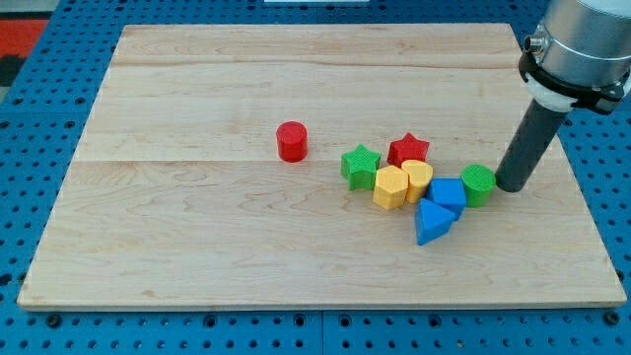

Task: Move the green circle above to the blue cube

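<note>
You see no claw here, only rod. My tip [512, 186] touches green circle [478, 184] on its right. Blue cube [447, 193] sits just left of green circle.

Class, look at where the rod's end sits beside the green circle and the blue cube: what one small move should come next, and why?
Probably a short curl of my tip around to the view's bottom side of the green circle. My tip sits against the circle's right edge, and the circle touches the blue cube on its right. Pushing left would shove it into the cube; a push from below sends it upward.
</note>
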You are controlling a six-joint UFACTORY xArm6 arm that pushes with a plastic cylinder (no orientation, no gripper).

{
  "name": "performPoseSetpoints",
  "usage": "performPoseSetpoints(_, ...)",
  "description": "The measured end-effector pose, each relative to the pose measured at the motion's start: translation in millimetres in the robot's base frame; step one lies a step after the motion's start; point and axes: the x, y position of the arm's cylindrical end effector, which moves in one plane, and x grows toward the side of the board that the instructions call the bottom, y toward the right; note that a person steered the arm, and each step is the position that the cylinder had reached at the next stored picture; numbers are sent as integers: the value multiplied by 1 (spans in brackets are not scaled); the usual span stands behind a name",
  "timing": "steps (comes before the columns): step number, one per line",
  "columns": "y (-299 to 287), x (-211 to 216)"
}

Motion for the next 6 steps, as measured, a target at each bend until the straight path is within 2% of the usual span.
performPoseSetpoints(1, 15, 15)
performPoseSetpoints(2, -8, 25)
performPoseSetpoints(4, -31, -5)
performPoseSetpoints(5, -3, -23)
performPoseSetpoints(6, -15, -25)
